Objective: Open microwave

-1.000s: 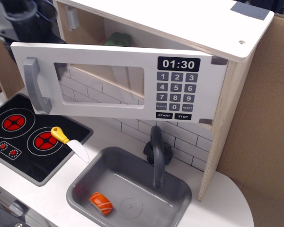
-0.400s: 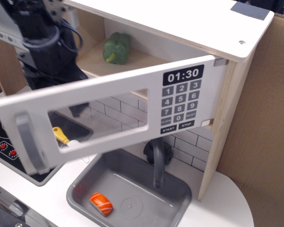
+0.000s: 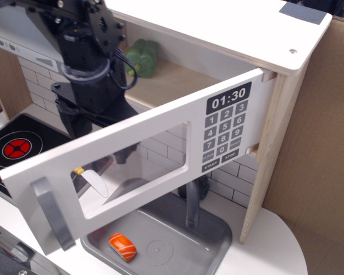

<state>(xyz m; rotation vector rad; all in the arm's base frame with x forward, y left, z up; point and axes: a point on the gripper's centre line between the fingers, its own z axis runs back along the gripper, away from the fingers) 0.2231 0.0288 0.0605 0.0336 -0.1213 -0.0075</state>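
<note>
The microwave is a wide pale wood box with a white door. The door stands swung well out toward me, hinged at the right. It carries a grey bar handle at its free end, a clear window, a black clock display and a grey keypad. My black gripper is behind the door's top edge, below the opening. One dark finger shows through the window. The door hides the fingertips, so I cannot tell how they stand. A green pepper lies inside.
Below are a grey sink with a black faucet and a salmon sushi piece. A toy stove is at the left, with a yellow-handled knife beside it. A cardboard wall stands at the right.
The door has swung from nearly shut to wide open, its handle end moving down and toward me. My arm has come from the upper left to behind the door.
</note>
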